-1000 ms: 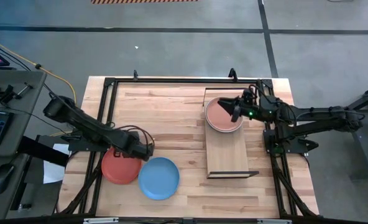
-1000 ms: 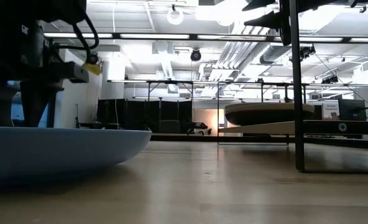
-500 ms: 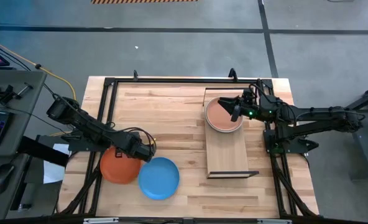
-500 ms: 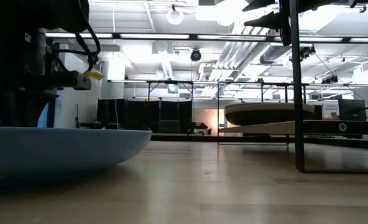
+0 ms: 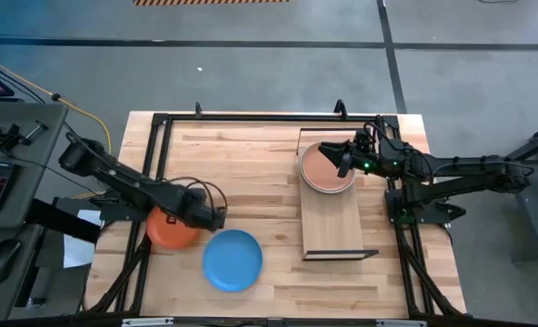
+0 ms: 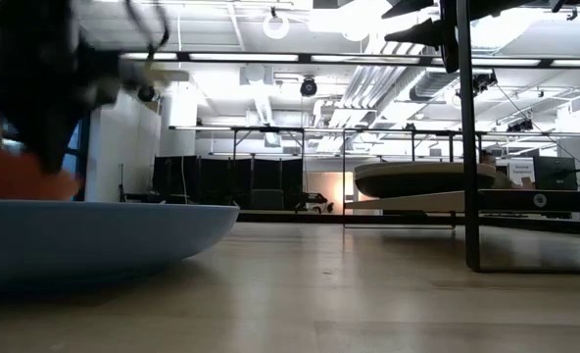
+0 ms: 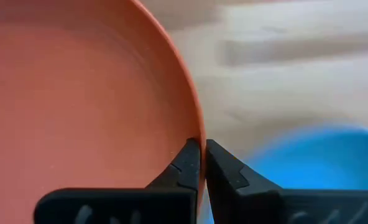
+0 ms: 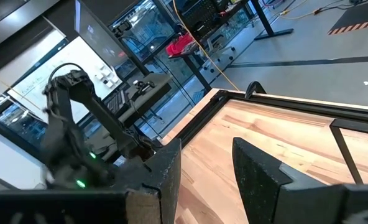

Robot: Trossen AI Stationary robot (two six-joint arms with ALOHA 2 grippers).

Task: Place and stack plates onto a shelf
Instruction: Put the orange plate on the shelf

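The left gripper (image 7: 202,163) is clenched on the rim of the coral red plate (image 5: 169,229). In the left wrist view one dark finger (image 7: 185,167) lies on the plate's inner face and the other sits just outside the rim, so the thin edge of the plate runs straight up between the two tips. From above, this plate shows only in part, as the left arm crosses over it and covers its inner side. In the low view it appears as a blurred orange shape above the rim of the blue plate (image 6: 94,235), so it looks lifted, though I cannot tell whether any edge touches the table (image 5: 251,154).

Taking the blue plate as the landmark: it lies flat on the table, and the coral red plate is just beside it, toward the left arm's side and a little farther from the front edge of the table. The shelf (image 5: 333,222) stands well apart from the blue plate, on the right arm's side. A salmon pink plate (image 5: 323,168) rests on the far end of the shelf.

The right gripper (image 5: 344,160) hovers at the far side of that salmon plate, well away from the blue plate. Its fingers (image 8: 258,168) stand apart with nothing between them.
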